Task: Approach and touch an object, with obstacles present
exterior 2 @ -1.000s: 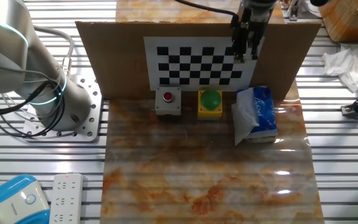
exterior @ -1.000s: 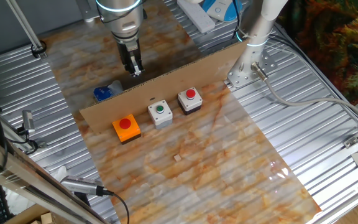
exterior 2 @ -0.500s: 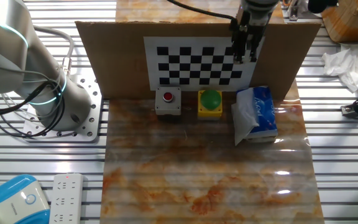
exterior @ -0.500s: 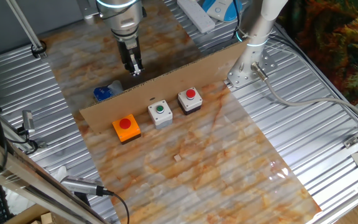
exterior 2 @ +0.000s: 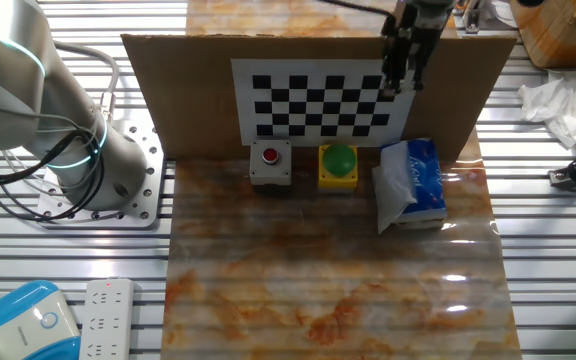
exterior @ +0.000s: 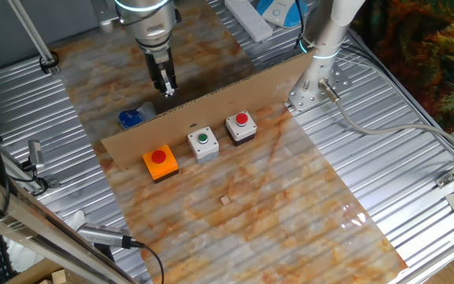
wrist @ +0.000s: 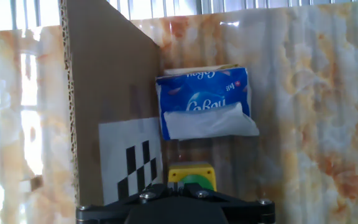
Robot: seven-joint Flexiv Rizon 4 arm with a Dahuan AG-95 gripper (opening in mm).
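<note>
A long brown cardboard strip (exterior: 211,99) stands upright across the table; its far face carries a checkerboard sheet (exterior 2: 318,95). My gripper (exterior: 168,90) hangs above the far side of the strip, fingers together and holding nothing; it also shows in the other fixed view (exterior 2: 400,88). Below it on that side are a blue tissue pack (exterior 2: 413,180), a green button on a yellow box (exterior 2: 338,165) and a red button box (exterior 2: 270,163). The hand view shows the strip (wrist: 104,93), the tissue pack (wrist: 204,102) and the yellow box (wrist: 191,175) just beyond my gripper (wrist: 171,190).
On the near side of the strip sit an orange button box (exterior: 160,162), a white box with a green button (exterior: 203,143) and a dark-based white box with a red button (exterior: 241,126). The arm's base (exterior: 314,79) stands at the strip's right end.
My gripper has shifted a little along the strip toward the tissue pack end and slightly higher. Nothing on the table has moved.
</note>
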